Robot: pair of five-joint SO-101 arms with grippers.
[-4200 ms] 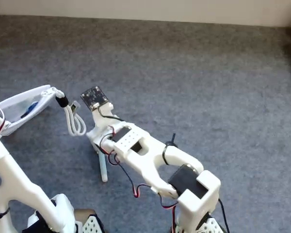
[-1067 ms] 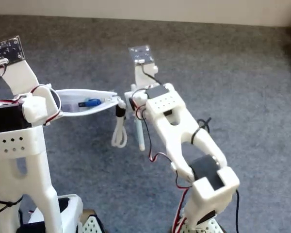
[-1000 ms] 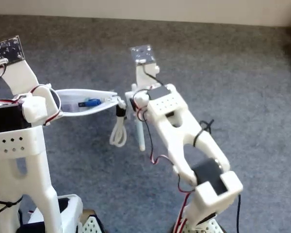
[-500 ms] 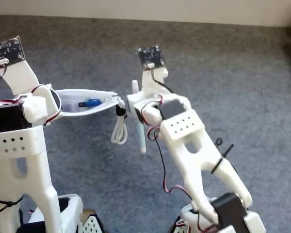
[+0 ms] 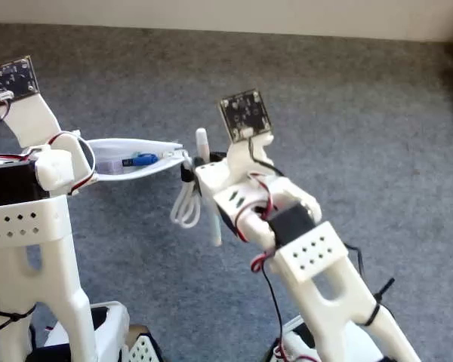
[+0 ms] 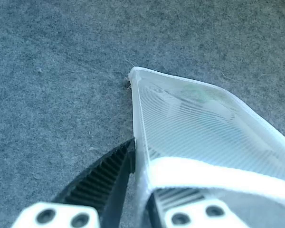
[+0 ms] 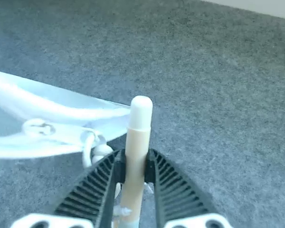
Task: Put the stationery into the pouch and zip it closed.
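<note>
counter (image 5: 362, 113): grey, carpet-like nap; both arms are based at the near edge.
right arm (image 5: 309, 256): white, stretched from the near edge toward mid-counter; red and black wires are looped along it.
left arm (image 5: 30, 219): white, stood upright at the left side, with its wrist at the level of the pouch.
pouch (image 5: 106, 154): white, translucent, ribbed mesh; held level by one end and stretched toward the right arm. The mouth is seen gaping, zip not closed. In the left wrist view the pouch (image 6: 194, 123) is seen over the grey nap; whether its far corner touches the counter cannot be told.
right hand (image 5: 204, 170): clamped on the pen, fingers pressed against both sides of the barrel (image 7: 133, 154); positioned just beside the strap end of the pouch (image 7: 47, 118).
left hand (image 6: 141, 161): closed on the pouch wall, with the mesh pinched between the black ribbed fingers.
pen (image 5: 212, 219): pale, near upright, slightly tilted; the rounded end (image 7: 137, 128) is seen above the fingers, the other end hung below them. Located outside the pouch, next to its open end.
strap (image 5: 185, 211): white cord loop, hung down from the pouch end, close beside the pen.
blue item (image 5: 141, 160): small, lying inside the pouch; type cannot be told.
bead (image 5: 186, 173): black, at the top of the strap.
</note>
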